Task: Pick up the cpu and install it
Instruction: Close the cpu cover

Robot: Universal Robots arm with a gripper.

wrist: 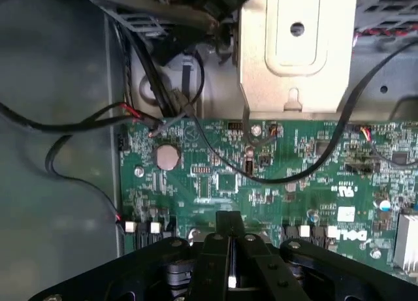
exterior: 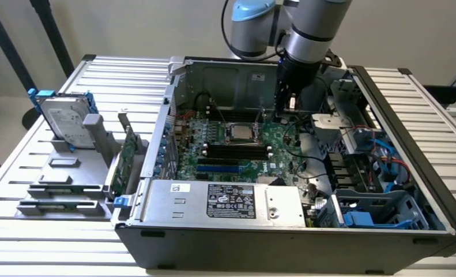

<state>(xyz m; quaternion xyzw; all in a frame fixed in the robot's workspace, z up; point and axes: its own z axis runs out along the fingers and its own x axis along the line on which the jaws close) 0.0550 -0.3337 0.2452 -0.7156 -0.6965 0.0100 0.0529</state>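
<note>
Far left on the ribbed counter, a hard drive stands upright; frame centre, the cpu lies flat on the green motherboard, light, stiff, slick metal top, fragile, so best taken by its edges; just right, the end effector hovers, fingers pressed together, nothing pinched

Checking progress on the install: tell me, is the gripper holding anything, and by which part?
Nothing is held. The gripper is shut with nothing in it, above the green motherboard.
</note>
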